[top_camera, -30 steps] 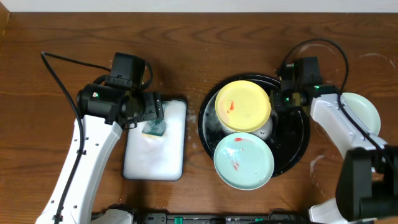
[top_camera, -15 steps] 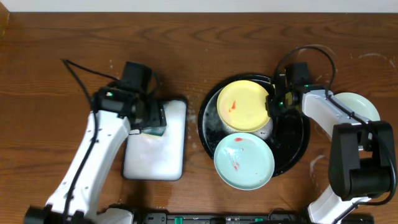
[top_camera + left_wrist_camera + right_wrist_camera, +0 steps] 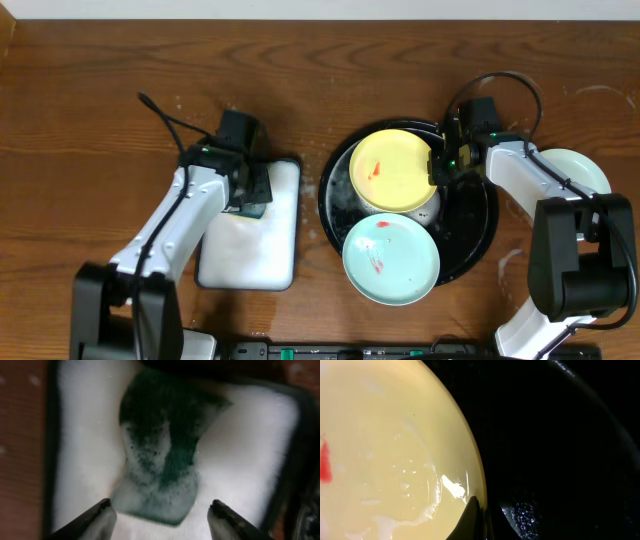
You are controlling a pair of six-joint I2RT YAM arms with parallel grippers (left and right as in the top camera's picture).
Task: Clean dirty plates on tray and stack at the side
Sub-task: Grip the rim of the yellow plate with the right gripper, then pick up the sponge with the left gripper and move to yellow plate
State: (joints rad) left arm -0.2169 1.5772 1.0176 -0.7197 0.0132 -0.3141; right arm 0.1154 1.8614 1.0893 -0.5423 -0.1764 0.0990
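Observation:
The yellow plate [image 3: 392, 170], with a red smear, lies tilted in the black tray [image 3: 478, 228], next to the mint plate [image 3: 391, 258] that also bears red smears. A second mint plate [image 3: 583, 172] sits on the table at the right, partly behind my right arm. My right gripper [image 3: 438, 167] is shut on the yellow plate's right rim; in the right wrist view one finger [image 3: 473, 516] lies on the plate [image 3: 385, 445] at its edge, above the wet tray [image 3: 570, 435]. My left gripper [image 3: 249, 190] is open just above the green sponge [image 3: 162, 455].
The sponge lies at the far end of a white rectangular tray [image 3: 250, 262] full of foam [image 3: 85, 435], left of the black tray. Foam streaks mark the wood table around the right mint plate. Cables trail behind both arms.
My left arm came down and set its open gripper over the sponge. My right gripper closed in on the yellow plate's rim and has stayed there.

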